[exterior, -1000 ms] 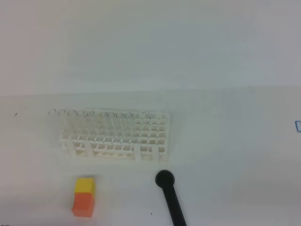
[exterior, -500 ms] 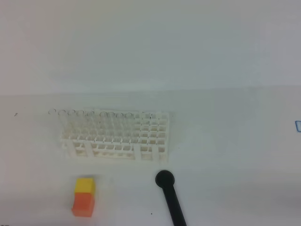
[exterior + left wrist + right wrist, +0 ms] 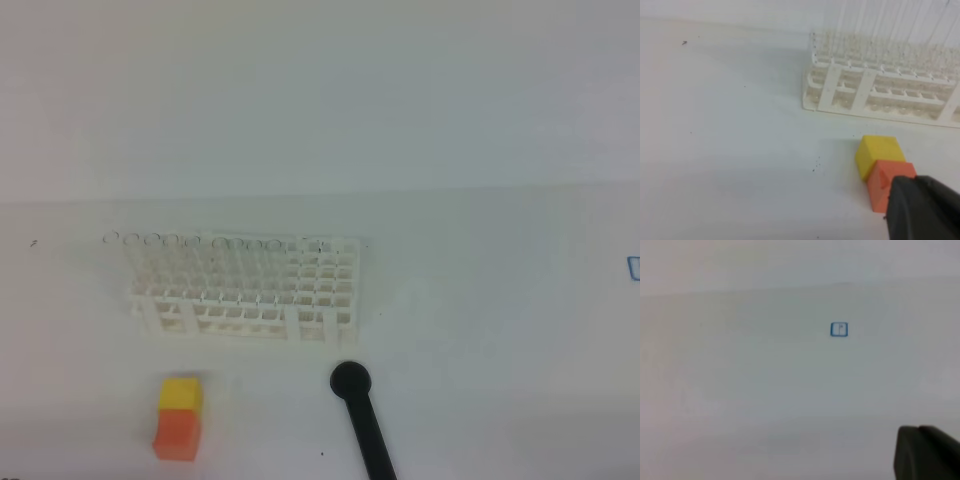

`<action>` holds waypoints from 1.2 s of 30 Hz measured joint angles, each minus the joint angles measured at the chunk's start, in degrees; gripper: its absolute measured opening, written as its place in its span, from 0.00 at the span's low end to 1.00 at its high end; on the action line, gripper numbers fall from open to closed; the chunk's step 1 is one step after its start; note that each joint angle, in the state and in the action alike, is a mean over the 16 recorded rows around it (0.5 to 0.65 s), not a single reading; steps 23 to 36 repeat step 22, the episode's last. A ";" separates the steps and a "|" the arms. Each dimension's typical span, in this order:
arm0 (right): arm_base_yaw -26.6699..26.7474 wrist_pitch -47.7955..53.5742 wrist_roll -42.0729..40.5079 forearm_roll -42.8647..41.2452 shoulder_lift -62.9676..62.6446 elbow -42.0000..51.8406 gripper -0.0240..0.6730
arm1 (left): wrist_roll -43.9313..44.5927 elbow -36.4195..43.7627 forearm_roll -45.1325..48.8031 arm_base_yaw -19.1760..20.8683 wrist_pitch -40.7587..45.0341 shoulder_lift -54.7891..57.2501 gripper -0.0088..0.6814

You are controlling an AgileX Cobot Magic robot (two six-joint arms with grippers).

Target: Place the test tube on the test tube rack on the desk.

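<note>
Test tube rack (image 3: pixel 245 288): stands on the desk (image 3: pixel 480 300), clear test tubes (image 3: pixel 190 250) upright in its left rows.
Yellow-and-orange block (image 3: pixel 178 418): just before the rack.
Black rod (image 3: pixel 362 420): right of block.
Grippers: jaw state cannot be told.

White test tube rack (image 3: pixel 880 90) on desk (image 3: pixel 730 150); yellow-and-orange block (image 3: pixel 882 170) near rack's front; dark fingers (image 3: pixel 922 210) lower right.

Plain white backdrop, even light

A pale wall (image 3: pixel 320 90) rises behind a white surface; a small blue square mark (image 3: pixel 839 329) lies ahead of the right gripper's view.
</note>
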 joint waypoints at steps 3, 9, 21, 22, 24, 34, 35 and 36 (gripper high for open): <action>0.37 2.00 0.47 0.28 0.00 -0.02 0.03 | 0.00 0.00 0.00 0.00 0.00 -0.09 0.01; 1.43 3.36 0.99 0.39 0.00 -0.09 0.03 | 0.00 0.12 0.00 0.00 0.00 -0.17 0.01; 2.74 3.57 1.11 0.01 0.00 -0.13 0.03 | 0.00 0.19 0.00 0.00 0.00 -0.17 0.01; 2.75 3.57 1.11 -0.03 0.00 -0.13 0.03 | 0.00 0.21 0.00 0.00 0.00 -0.17 0.01; 2.75 3.57 1.11 -0.03 0.00 -0.13 0.03 | 0.00 0.21 0.00 0.00 0.00 -0.17 0.01; 2.75 3.57 1.11 -0.03 0.00 -0.13 0.03 | 0.00 0.21 0.00 0.00 0.00 -0.17 0.01; 2.75 3.57 1.11 -0.03 0.00 -0.13 0.03 | 0.00 0.21 0.00 0.00 0.00 -0.17 0.01; 2.75 3.57 1.11 -0.03 0.00 -0.13 0.03 | 0.00 0.21 0.00 0.00 0.00 -0.17 0.01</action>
